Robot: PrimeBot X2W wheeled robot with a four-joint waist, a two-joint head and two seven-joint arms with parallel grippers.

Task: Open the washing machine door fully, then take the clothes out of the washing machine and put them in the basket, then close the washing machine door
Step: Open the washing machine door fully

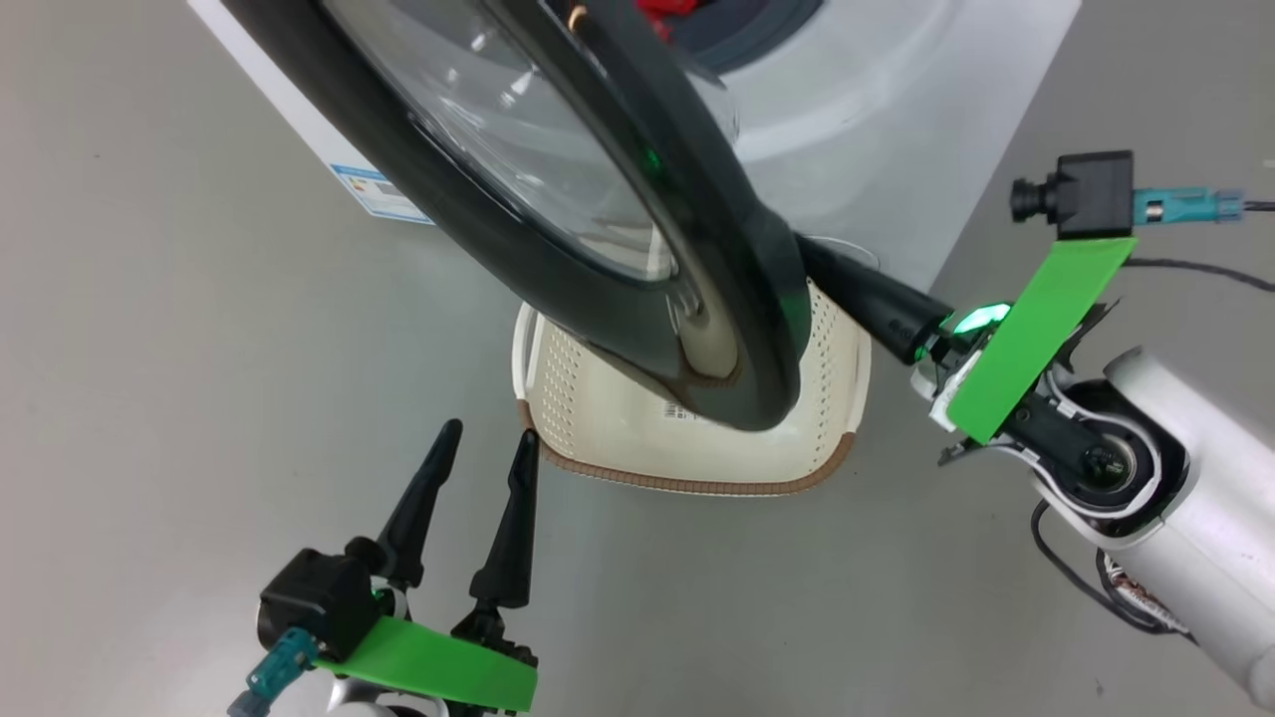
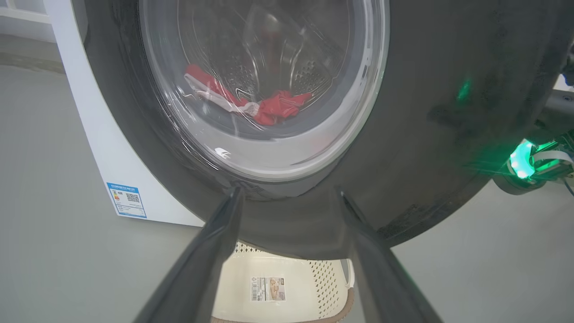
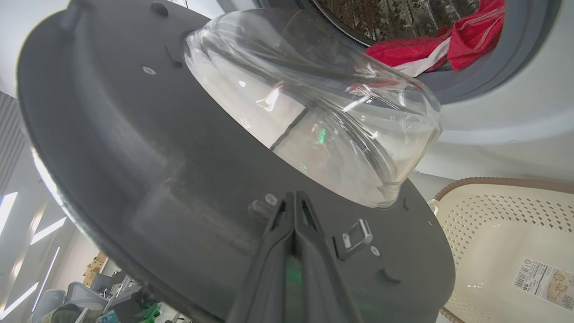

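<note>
Found the washing machine door swung partway out from the washing machine, lower rim hanging over the basket on the floor. Saw the clothes, red with white trim, lying in the drum beyond the glass bowl. Noted the right gripper pressed together, empty, tips close against the door's inner face beside the latch. Noted the left gripper spread wide, holding nothing, near the basket's front left corner.

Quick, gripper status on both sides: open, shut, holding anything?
Left gripper: open, holding nothing.
Right gripper: shut, holding nothing, tips at the inner face of the washing machine door.
</note>
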